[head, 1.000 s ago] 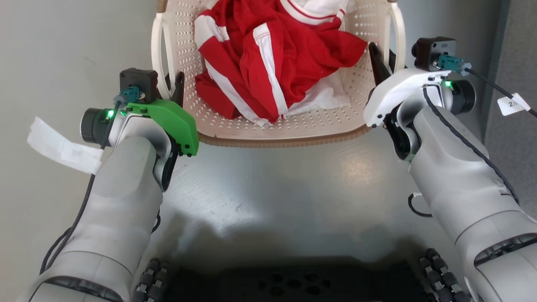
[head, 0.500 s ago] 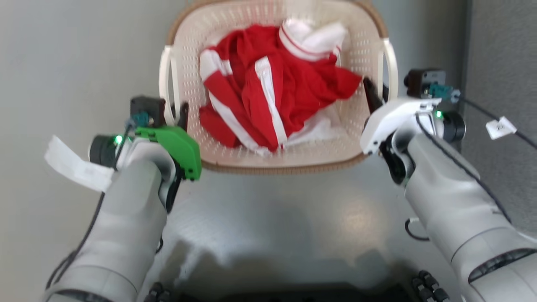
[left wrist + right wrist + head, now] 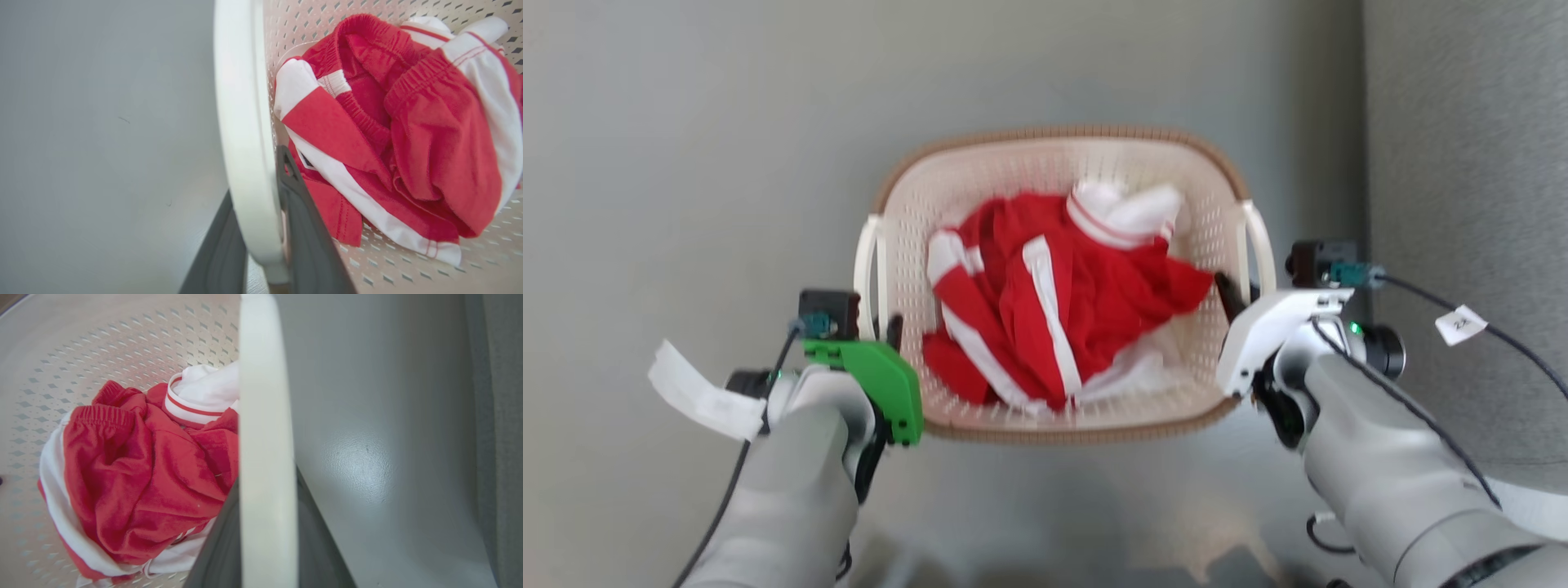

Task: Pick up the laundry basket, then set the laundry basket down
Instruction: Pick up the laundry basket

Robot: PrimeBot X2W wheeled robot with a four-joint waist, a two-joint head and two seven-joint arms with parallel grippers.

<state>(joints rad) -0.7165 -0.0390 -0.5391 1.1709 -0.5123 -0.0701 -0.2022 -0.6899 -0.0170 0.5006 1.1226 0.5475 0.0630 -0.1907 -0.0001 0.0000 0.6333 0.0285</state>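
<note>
The laundry basket [image 3: 1062, 135] is straight out in front of me in the head view, roughly centred over the grey floor [image 3: 686, 163]. Honestly I can't tell whether its bottom is touching the floor or hanging just off it. It's got a bundle of red and white clothes [image 3: 1062, 327] heaped inside, mostly toward the near side.

The left end effector [image 3: 882, 327] is clamped on the basket's left handle [image 3: 867, 269]. On the left wrist cam the white handle bar [image 3: 241, 122] runs right between the two dark fingers [image 3: 306, 245], one finger outside it and one inside against the perforated wall. The right end effector [image 3: 1241, 294] is doing the same on the right handle [image 3: 1258, 245]: the right wrist cam shows the bar [image 3: 265, 437] squeezed between its fingers [image 3: 216, 547], with the clothes [image 3: 135, 477] off to one side of it and bare floor on the other.

Further out, there's something grey and fabric-covered [image 3: 1462, 204] just beside the basket on my right. A white paper tag [image 3: 698, 392] hangs off the left wrist cable, and there's a smaller one [image 3: 1460, 324] on the right cable.
</note>
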